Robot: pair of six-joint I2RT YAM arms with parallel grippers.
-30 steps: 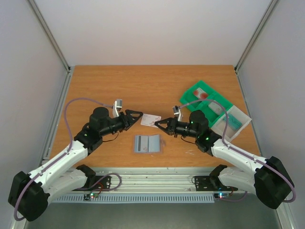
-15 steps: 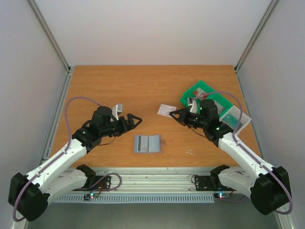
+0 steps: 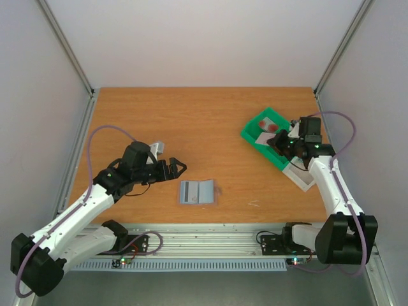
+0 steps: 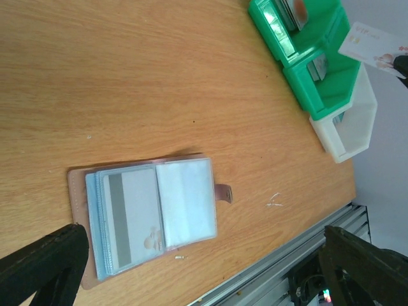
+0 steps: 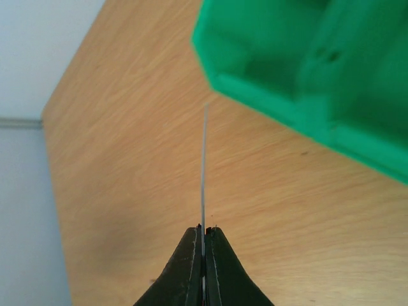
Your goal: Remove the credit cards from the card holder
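Right wrist, card (image 5: 204, 172) edge-on, face hidden

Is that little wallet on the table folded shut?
No, the card holder lies spread open with its clear pockets facing up, and a grey card shows in one of them.

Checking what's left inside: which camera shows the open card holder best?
Left wrist: the card holder lies open and close, a grey card visible in one panel. Top view shows it small; right wrist misses it.
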